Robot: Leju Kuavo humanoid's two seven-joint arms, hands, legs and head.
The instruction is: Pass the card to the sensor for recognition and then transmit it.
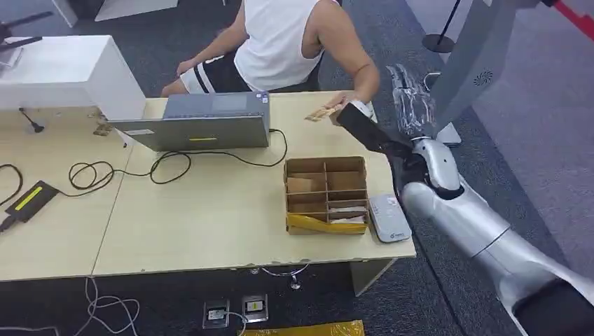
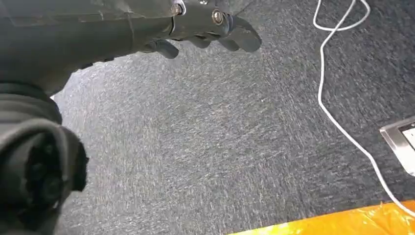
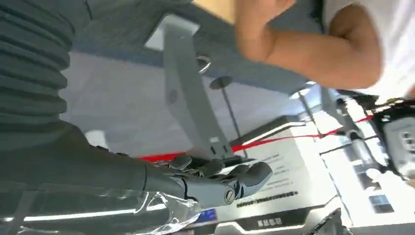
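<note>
A tan card (image 1: 321,113) is in a person's hand (image 1: 345,101) over the far right part of the table (image 1: 210,224). My right hand (image 1: 358,124) reaches out just beside that card. Its fingers (image 3: 230,178) are stretched out with nothing in them, and the person's hand (image 3: 259,22) is to the left of them. The white card sensor (image 1: 389,218) lies near the table's right front corner, to the left of my right forearm. My left hand (image 2: 205,29) hangs over grey carpet, its fingers loose and holding nothing.
A cardboard divider box (image 1: 326,194) stands left of the sensor. A grey laptop (image 1: 203,122) sits at the back with black cables (image 1: 161,168) trailing from it. A white case (image 1: 66,70) is at the far left, and a black device (image 1: 29,199) lies near the left edge. The person sits behind the table.
</note>
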